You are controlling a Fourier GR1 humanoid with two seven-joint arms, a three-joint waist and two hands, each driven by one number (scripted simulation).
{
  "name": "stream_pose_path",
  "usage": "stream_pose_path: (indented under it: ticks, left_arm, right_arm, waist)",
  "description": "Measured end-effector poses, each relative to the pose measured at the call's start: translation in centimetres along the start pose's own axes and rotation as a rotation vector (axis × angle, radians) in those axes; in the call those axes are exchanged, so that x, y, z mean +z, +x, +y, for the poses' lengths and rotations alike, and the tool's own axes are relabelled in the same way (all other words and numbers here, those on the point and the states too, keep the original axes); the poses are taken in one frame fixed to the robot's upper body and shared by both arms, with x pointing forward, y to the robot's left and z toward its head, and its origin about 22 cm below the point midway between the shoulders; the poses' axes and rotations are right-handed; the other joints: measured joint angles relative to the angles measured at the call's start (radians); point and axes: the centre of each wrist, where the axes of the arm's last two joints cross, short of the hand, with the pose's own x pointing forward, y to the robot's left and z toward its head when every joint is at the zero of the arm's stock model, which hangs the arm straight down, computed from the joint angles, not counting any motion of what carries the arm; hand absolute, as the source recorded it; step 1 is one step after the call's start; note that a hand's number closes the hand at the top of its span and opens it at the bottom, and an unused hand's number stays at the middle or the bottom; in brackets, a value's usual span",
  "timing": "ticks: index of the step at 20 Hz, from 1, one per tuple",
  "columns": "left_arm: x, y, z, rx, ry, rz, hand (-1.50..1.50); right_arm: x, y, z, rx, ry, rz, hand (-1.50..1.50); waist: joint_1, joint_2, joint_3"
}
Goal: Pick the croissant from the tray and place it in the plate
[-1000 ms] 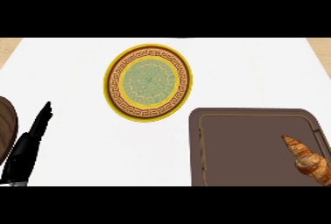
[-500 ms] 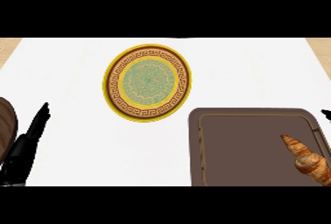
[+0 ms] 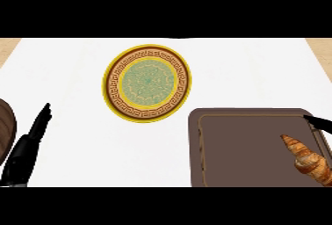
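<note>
While the golden-brown, ridged croissant [image 3: 308, 160] lies on the dark brown rectangular tray [image 3: 246, 149], the right robot hand [image 3: 318, 122] shows only a dark fingertip just beyond it; whether it is spread cannot be told. It should descend over the pastry's thick middle. Far to its left, the yellow patterned round plate [image 3: 147, 83] waits on the white bench [image 3: 97, 145]. The left robot hand [image 3: 29, 147] rests, fingers straight.

The white tabletop [image 3: 246, 74] carries a round plate [image 3: 147, 82] with a yellow rim, brown patterned band and green centre, lying toward its far edge, about midway across. A brown tray [image 3: 240, 149] lies at the near right corner, just apart from the plate. A dark wooden object [image 3: 5, 127] shows at the left edge.
</note>
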Motion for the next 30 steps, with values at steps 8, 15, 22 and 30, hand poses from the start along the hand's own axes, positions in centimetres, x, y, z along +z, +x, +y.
stream_pose_path:
  ticks: [8,15,22,30]
  left_arm:
    - [0.3,-0.7,0.3,-0.004,-0.002,0.005,0.0]
    - [-0.4,-0.4,0.4,-0.005,0.003,0.003,0.0]
    - [-0.4,0.0,-0.1,0.002,-0.007,0.001,0.0]
    - [-1.6,1.5,-1.6,-0.001,-0.062,-0.061,0.0]
  right_arm:
    - [-1.7,-1.0,1.1,0.011,0.009,0.027,-1.5]
    - [-2.4,-2.3,2.4,0.006,0.0,0.013,1.5]
    - [-4.0,-2.1,2.2,0.031,-0.055,-0.021,1.5]
    - [-11.4,5.6,-2.5,0.362,-0.258,0.129,1.5]
  waist:
    - [0.0,0.0,0.0]
    - [-0.002,-0.002,-0.005]
    - [-0.001,-0.005,-0.01]
    - [0.09,0.022,0.0]
